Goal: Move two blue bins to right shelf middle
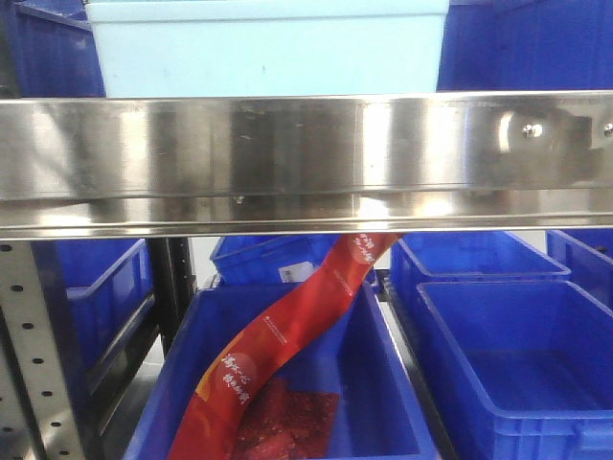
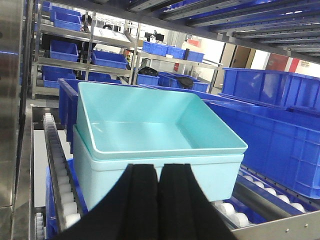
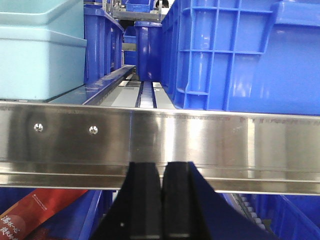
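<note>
Mostly I saw steel: in the front view the shelf's wide front rail (image 1: 306, 158) ran across the whole frame and hid much of what stood behind it. Above the rail only the lower wall of a pale blue bin (image 1: 268, 48) showed, its top cut off by the frame edge, so from there I could not tell whether it was one bin or two. The left wrist view settled that: two pale blue bins (image 2: 150, 125) sat nested, the upper one tilted slightly inside the lower, resting on the roller track (image 2: 57, 165) of that shelf, with dark blue crates (image 2: 280, 130) just to the right and more on far racks.

The left gripper (image 2: 158, 200) hung near the front wall of the lower bin, its two black fingers (image 2: 140, 200) pressed together with nothing between them; whether they touched the bin I could not make out. The right gripper (image 3: 161, 200) sat low in front of the rail, fingers likewise closed and empty, their bases cut off by the frame bottom. Its view caught a corner of the pale bins at far left and a dark blue crate (image 3: 240, 50) at right.

Below the rail, a red packet strip (image 1: 278, 345) hung down into a dark blue crate (image 1: 287, 383), its upper end hidden behind the steel.
</note>
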Tool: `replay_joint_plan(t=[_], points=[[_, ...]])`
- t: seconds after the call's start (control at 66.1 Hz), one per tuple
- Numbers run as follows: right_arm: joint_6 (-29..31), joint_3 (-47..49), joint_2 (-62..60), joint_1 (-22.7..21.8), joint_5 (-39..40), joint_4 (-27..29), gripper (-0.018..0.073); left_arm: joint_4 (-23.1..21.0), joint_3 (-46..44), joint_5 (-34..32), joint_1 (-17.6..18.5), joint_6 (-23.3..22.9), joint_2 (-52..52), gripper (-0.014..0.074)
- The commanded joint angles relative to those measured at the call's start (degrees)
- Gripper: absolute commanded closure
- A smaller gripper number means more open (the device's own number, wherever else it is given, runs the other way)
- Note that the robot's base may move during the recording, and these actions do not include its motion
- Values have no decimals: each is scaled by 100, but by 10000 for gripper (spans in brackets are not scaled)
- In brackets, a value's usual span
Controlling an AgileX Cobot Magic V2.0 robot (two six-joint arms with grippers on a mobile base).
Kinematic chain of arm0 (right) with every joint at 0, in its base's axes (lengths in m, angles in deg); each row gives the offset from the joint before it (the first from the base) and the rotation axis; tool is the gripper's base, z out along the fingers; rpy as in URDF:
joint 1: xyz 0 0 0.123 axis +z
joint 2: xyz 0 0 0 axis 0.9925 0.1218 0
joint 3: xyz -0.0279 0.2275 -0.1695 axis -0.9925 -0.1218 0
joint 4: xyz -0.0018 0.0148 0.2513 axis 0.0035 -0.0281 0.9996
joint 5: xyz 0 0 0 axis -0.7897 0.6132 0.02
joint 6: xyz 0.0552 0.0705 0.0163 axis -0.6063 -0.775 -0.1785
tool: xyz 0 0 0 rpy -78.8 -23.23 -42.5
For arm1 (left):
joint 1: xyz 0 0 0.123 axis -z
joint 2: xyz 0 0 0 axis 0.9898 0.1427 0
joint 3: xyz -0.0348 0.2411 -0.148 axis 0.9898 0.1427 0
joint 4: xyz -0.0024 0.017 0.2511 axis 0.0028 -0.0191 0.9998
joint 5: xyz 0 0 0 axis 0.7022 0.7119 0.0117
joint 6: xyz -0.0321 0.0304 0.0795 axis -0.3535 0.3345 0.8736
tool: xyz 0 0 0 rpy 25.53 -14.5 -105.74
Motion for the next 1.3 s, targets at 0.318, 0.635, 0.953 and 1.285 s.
replay_joint_plan(t=[0.318, 0.635, 0.953, 1.285], points=[[39, -13, -22, -20, 69, 40, 722, 9, 4, -110, 41, 19, -27, 707], [39, -13, -22, -20, 69, 40, 722, -1490, 1431, -399, -1784, 2647, -1245, 707], [39, -13, -22, -20, 69, 40, 722, -1479, 2818, -455, -2527, 2546, -2437, 707], [39, -13, -22, -20, 69, 40, 722, -1431, 3621, -1036, -2383, 2386, -2514, 707]])
